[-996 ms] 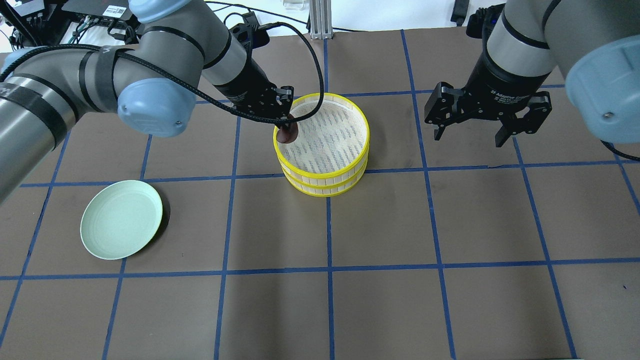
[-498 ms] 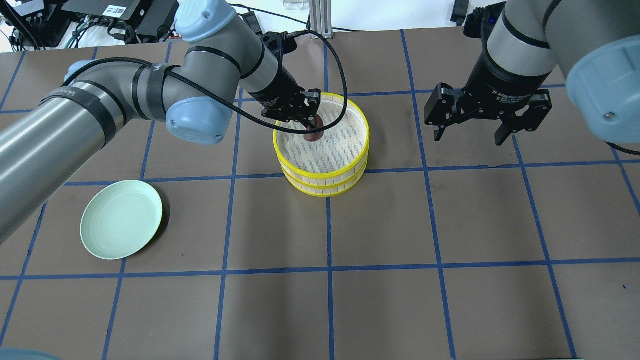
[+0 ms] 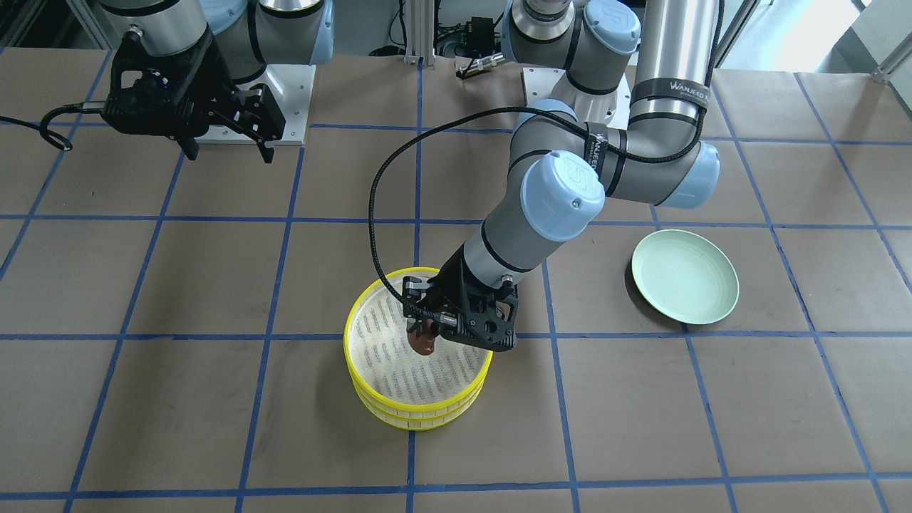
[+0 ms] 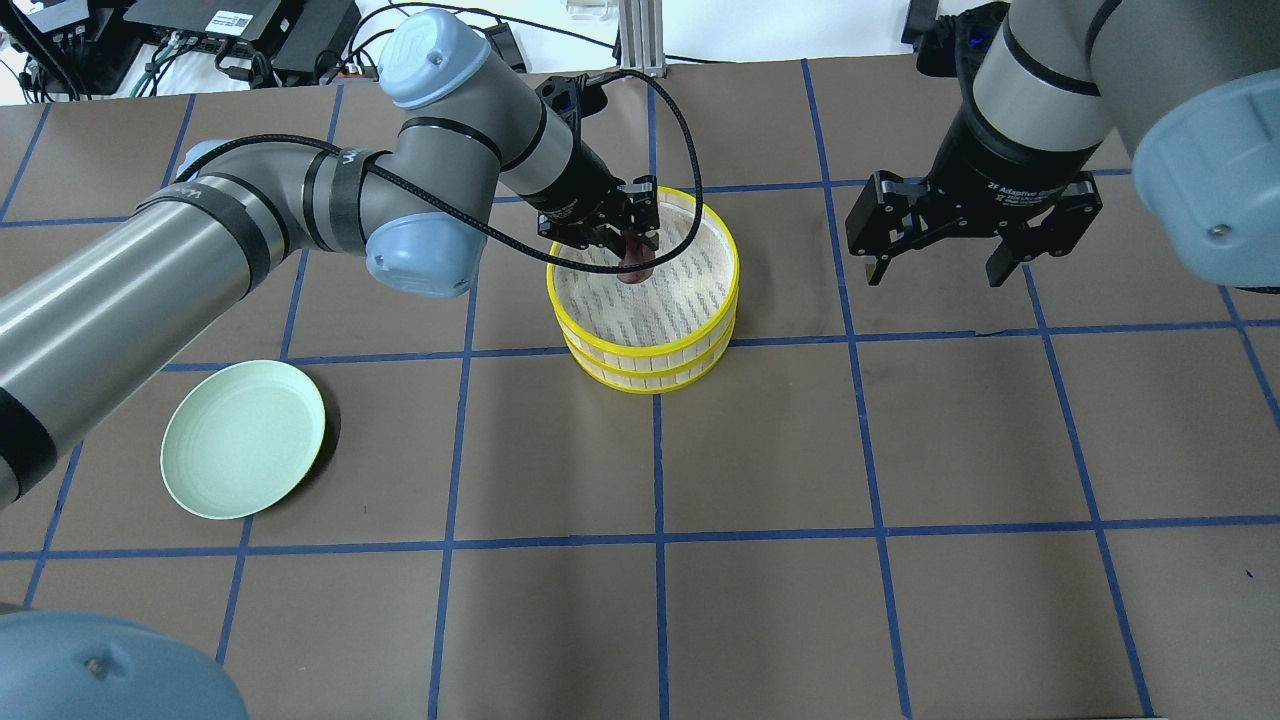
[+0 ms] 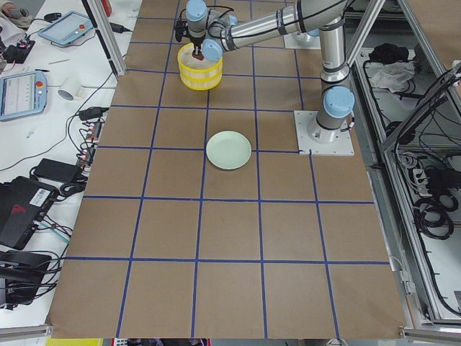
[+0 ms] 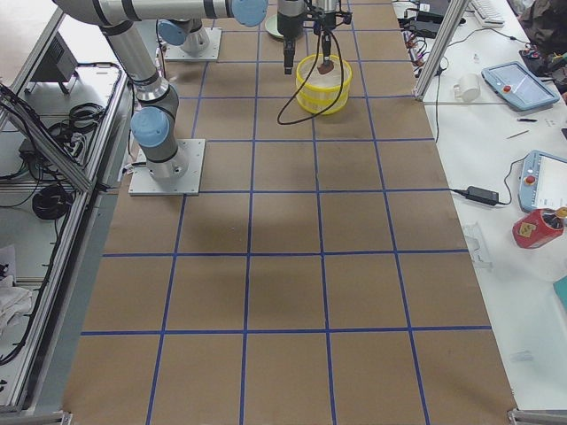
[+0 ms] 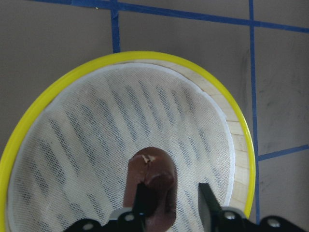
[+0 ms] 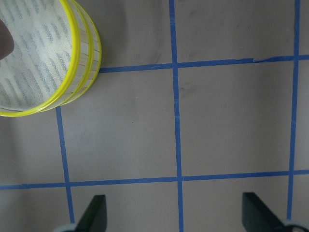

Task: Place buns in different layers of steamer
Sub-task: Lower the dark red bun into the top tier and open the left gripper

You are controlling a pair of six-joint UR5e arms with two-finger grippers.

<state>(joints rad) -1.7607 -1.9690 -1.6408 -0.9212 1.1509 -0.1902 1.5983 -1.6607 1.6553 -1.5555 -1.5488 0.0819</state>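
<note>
Left gripper (image 4: 632, 247) letting go of brown bun (image 4: 636, 263) over steamer (image 4: 690, 320); right gripper (image 4: 938, 262) spread wide

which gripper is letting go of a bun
The left gripper, over the top steamer layer, is letting go of the brown bun. The right gripper is open and empty.

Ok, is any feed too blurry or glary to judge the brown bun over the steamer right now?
Left wrist view: the dark chocolate-brown bun is sharp, the stacked yellow-rimmed steamer trays evenly lit, no glare. Overhead view: crisp, with only soft shadows beside the pale green round plate. Both side views: in focus, but the bun is too small for detail. Right wrist view: clear, the trays cut off at the corner.
</note>
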